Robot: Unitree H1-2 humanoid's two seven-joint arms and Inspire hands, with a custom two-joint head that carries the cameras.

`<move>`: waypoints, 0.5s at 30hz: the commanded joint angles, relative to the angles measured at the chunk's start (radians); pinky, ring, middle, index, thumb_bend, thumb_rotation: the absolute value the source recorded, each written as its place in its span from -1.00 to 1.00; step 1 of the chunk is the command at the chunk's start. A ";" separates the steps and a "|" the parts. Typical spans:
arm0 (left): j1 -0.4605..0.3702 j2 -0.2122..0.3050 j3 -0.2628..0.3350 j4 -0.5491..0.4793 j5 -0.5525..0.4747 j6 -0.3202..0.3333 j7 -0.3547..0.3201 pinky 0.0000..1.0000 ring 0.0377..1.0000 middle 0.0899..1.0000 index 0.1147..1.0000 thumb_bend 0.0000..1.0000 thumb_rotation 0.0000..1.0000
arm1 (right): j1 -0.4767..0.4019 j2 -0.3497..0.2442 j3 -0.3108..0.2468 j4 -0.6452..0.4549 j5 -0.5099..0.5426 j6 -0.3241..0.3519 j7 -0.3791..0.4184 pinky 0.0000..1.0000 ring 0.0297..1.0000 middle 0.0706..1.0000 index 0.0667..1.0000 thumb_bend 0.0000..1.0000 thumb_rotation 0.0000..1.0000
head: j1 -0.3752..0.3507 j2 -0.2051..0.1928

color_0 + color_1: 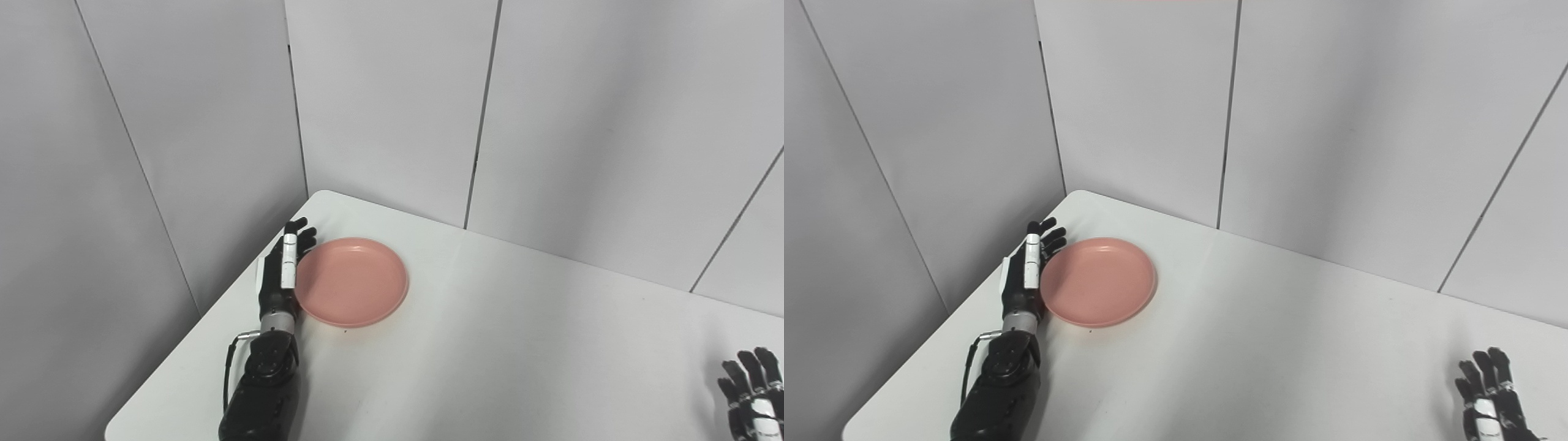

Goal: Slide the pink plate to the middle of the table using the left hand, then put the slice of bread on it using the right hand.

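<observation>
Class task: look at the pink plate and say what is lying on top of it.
Nothing lies on the pink plate; its whole inside is bare. No bread is in view. The left robot hand stands against its left rim.

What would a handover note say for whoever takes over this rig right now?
Left robot hand: open, flat against the left rim of the round pink plastic plate, holding nothing.
Right robot hand: open, fingers spread, waiting at the near right of the white table.
Plate sits near the table's far left corner, empty.
Done: left robot hand placed for the push.
Left: slide plate to the middle, then place the bread slice, which is not in view.
</observation>
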State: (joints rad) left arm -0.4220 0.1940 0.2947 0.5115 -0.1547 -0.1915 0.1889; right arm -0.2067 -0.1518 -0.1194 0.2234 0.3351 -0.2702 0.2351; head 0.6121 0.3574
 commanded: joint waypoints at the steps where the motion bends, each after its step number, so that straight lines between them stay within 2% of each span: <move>1: -0.027 -0.003 -0.014 -0.008 -0.018 0.017 -0.037 0.54 0.55 0.51 0.47 0.76 0.98 | 0.015 -0.005 -0.005 0.026 0.005 -0.025 0.019 0.98 0.92 0.93 0.93 0.40 0.39 | 0.001 0.000; 7: -0.033 -0.037 -0.021 -0.015 -0.070 0.033 -0.074 0.51 0.53 0.48 0.45 0.78 0.99 | 0.014 -0.004 -0.004 0.033 0.006 -0.037 0.025 1.00 0.93 0.94 0.92 0.43 0.41 | -0.004 0.002; 15: -0.039 -0.081 -0.045 -0.039 -0.083 0.063 -0.106 0.53 0.53 0.50 0.46 0.75 0.97 | 0.015 0.000 -0.009 0.023 0.006 -0.024 0.022 1.00 0.93 0.94 0.92 0.45 0.40 | -0.005 0.005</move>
State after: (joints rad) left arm -0.4442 0.1228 0.2589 0.4839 -0.2306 -0.1544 0.0958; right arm -0.2105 -0.1528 -0.1219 0.2299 0.3373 -0.2714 0.2488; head 0.6059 0.3620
